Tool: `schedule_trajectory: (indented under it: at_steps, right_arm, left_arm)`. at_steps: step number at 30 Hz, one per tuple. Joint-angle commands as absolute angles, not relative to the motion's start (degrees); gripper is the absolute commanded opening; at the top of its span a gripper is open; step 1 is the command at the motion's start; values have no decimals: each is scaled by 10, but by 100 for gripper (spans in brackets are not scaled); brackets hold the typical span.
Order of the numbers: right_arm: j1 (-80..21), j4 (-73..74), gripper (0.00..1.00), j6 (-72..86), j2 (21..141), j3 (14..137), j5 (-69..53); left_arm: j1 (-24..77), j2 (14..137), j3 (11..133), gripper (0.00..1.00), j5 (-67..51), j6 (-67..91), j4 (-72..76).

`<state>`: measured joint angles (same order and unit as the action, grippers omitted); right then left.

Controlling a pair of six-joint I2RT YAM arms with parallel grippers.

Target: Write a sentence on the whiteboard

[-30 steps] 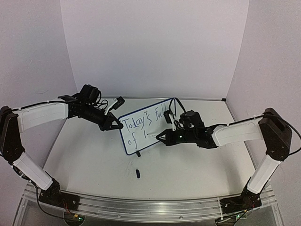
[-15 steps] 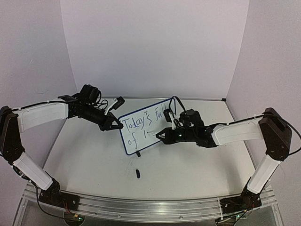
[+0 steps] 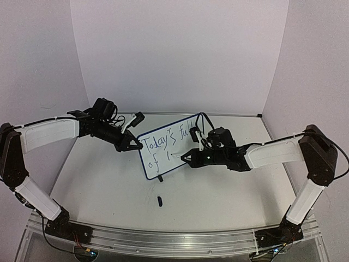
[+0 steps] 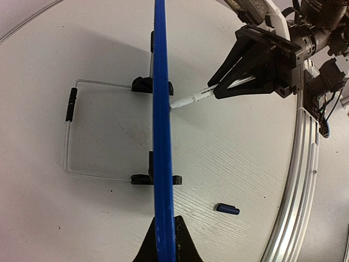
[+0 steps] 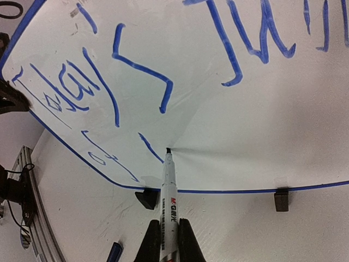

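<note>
The whiteboard (image 3: 170, 164) stands tilted on the table on its black clip feet (image 5: 147, 197) and wire stand (image 4: 68, 136). The sentence (image 3: 158, 143) is in blue marker and reads "Today's full" on the first line and "of l" on the second; it also shows in the right wrist view (image 5: 136, 71). My left gripper (image 3: 134, 145) is shut on the board's left rim, seen edge-on as a blue strip (image 4: 161, 136) between its fingers (image 4: 185, 245). My right gripper (image 3: 188, 157) is shut on the white marker pen (image 5: 169, 196). The pen's tip touches the board just after the "l".
The pen's dark blue cap (image 3: 160, 201) lies on the table in front of the board, and also shows in the left wrist view (image 4: 227, 209) and the right wrist view (image 5: 114, 252). A metal rail (image 3: 174, 240) runs along the near table edge. Walls enclose the table.
My right gripper has shifted very slightly with the pen at the board's second line. The left arm and the board have not moved.
</note>
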<state>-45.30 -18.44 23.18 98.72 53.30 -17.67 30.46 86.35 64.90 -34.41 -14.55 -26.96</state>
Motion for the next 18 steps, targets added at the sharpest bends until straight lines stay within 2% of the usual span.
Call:
schedule_trajectory:
  at_steps: [1,18]
  right_arm:
    - [-450,-196,0,234,1004,535,-173]
    - [-451,-189,0,235,976,520,-180]
  left_arm:
    - [315,876,653,0,-331,-154,-311]
    - [316,876,652,0,-332,-153,-312]
